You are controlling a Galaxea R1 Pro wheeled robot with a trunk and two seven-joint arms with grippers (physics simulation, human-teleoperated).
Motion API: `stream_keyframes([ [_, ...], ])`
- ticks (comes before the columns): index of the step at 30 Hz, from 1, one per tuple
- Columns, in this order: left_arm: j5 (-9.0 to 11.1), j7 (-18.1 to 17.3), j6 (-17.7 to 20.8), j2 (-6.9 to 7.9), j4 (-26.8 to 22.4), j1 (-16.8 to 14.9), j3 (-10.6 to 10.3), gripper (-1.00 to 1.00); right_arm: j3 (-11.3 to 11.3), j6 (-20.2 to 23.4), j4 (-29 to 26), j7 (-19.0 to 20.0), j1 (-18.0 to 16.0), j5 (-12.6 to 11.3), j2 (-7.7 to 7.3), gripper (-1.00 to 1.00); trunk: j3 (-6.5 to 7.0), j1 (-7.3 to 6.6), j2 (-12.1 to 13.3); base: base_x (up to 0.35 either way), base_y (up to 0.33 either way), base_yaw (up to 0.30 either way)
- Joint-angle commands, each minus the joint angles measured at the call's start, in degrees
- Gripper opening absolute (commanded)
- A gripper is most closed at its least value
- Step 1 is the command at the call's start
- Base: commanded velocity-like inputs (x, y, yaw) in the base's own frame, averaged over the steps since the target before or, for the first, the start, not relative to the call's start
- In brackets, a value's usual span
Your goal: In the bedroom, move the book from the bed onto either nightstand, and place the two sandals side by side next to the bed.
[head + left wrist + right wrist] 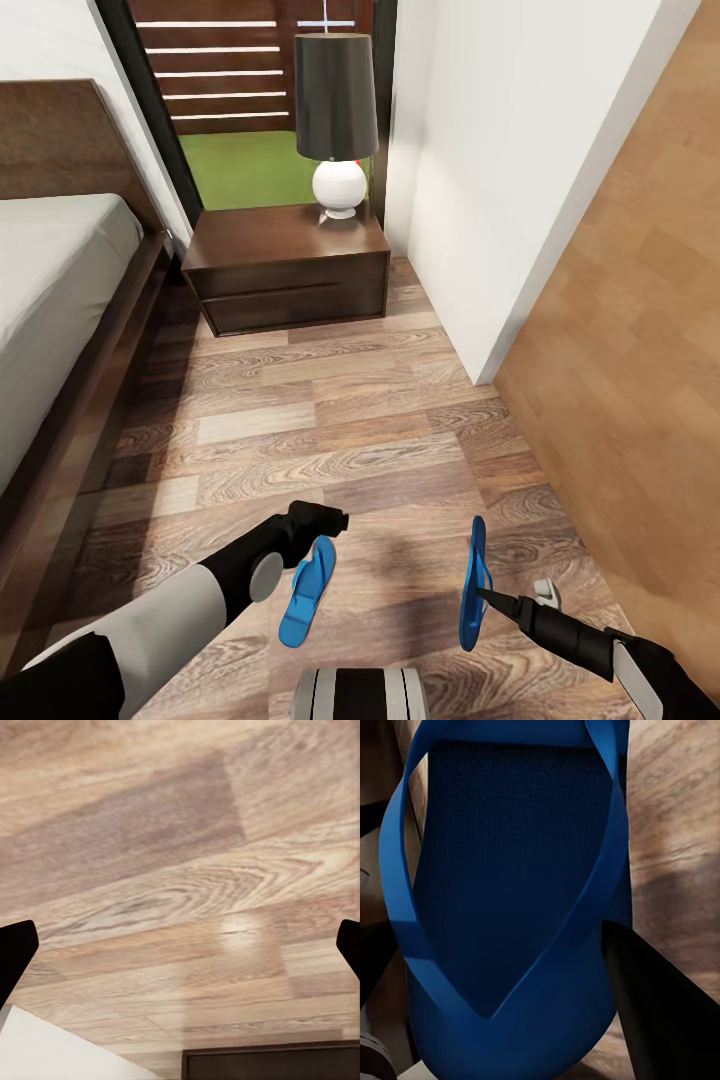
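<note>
Two bright blue sandals show in the head view. One sandal [303, 592] lies flat on the wood floor just under my left gripper [336, 521], which is open with only bare floor between its fingers [13, 952]. The other sandal [473, 580] is held up off the floor, turned on its edge, and my right gripper [484, 593] is shut on it; its sole and straps [510, 870] sit right in front of a dark finger [660, 1020]. The bed [60, 300] runs along the left. The nightstand [290, 265] stands ahead beside the headboard. The book is out of view.
A black-shaded lamp with a white round base [338, 130] stands on the nightstand. A white wall corner [480, 250] juts in at the right, leaving a floor strip [320, 430] between it and the bed frame. A window [240, 100] is behind the nightstand.
</note>
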Motion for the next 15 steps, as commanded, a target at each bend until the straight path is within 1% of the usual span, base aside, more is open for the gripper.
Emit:
stream_keyframes([
  [1,-0.5,0.0,-0.4,0.01,-0.1,0.0,-0.2,1.00,0.0,0.5,0.0,0.0,0.0,-0.3,-0.01,-1.00,-0.04,-0.01,0.0,0.000,0.000,0.000],
  [15,-0.4,-0.2,-0.4,-0.07,-0.1,0.2,-0.4,1.00,0.0,0.5,0.0,0.0,0.0,-0.3,-0.01,-1.00,-0.04,-0.01,0.0,0.000,0.000,0.000],
])
